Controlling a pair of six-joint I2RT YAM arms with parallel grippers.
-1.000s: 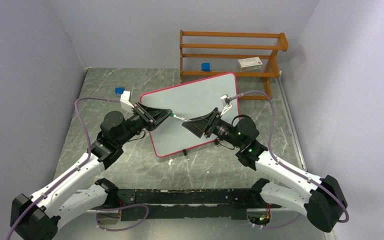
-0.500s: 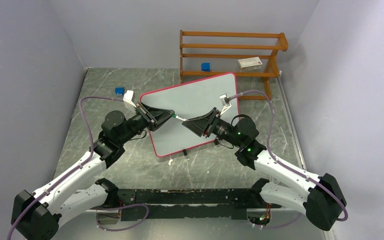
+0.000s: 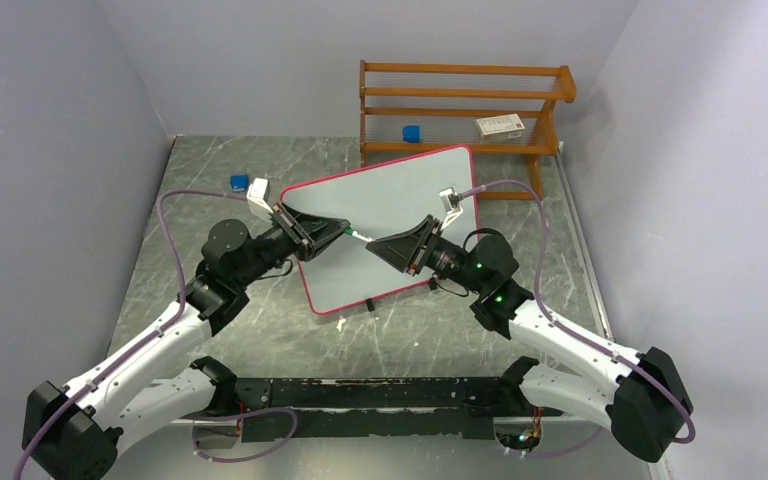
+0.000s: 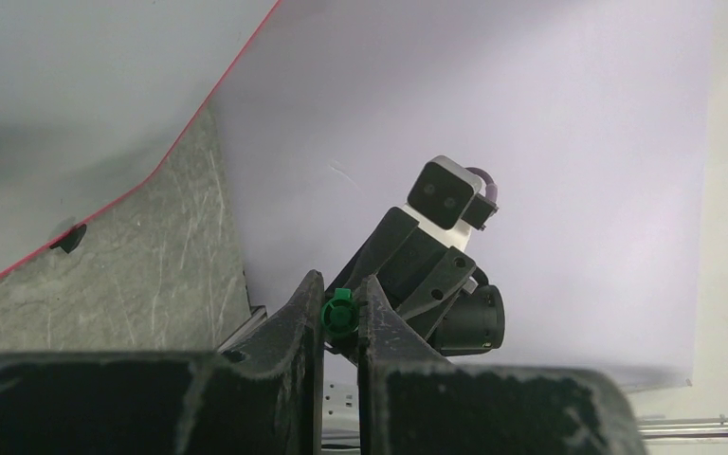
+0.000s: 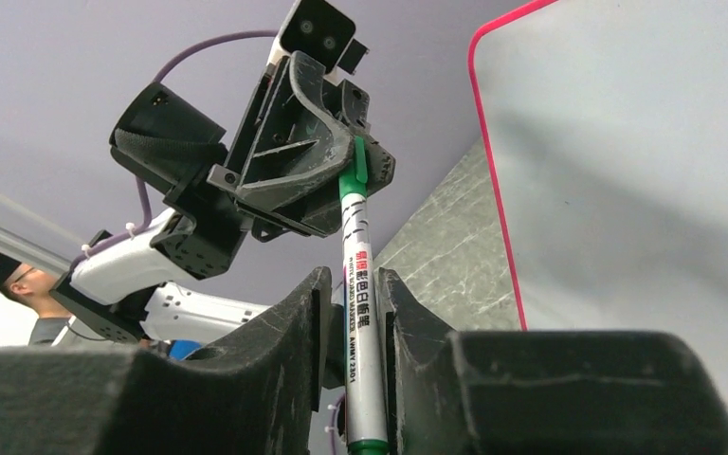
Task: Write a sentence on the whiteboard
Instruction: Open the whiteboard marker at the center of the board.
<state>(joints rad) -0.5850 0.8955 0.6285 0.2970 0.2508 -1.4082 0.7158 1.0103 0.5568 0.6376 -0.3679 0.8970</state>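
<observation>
The whiteboard [image 3: 400,200], white with a pink-red frame, lies tilted on the table; its face shows no writing. It also shows in the left wrist view [image 4: 76,114] and the right wrist view [image 5: 645,190]. A white marker [image 5: 360,313] with a green cap [image 4: 339,313] spans between both grippers above the board. My right gripper [image 5: 353,284] is part open around the marker's white barrel. My left gripper [image 4: 339,296] is shut on the green cap. In the top view the marker [image 3: 358,236] bridges the left gripper [image 3: 338,229] and the right gripper [image 3: 375,243].
A wooden rack [image 3: 460,110] stands at the back, holding a small blue block [image 3: 411,132] and a white box [image 3: 500,125]. Another blue block [image 3: 239,182] lies on the marble table left of the board. Grey walls close both sides.
Both grippers have barely moved, still joined by the marker. The board has not moved.
</observation>
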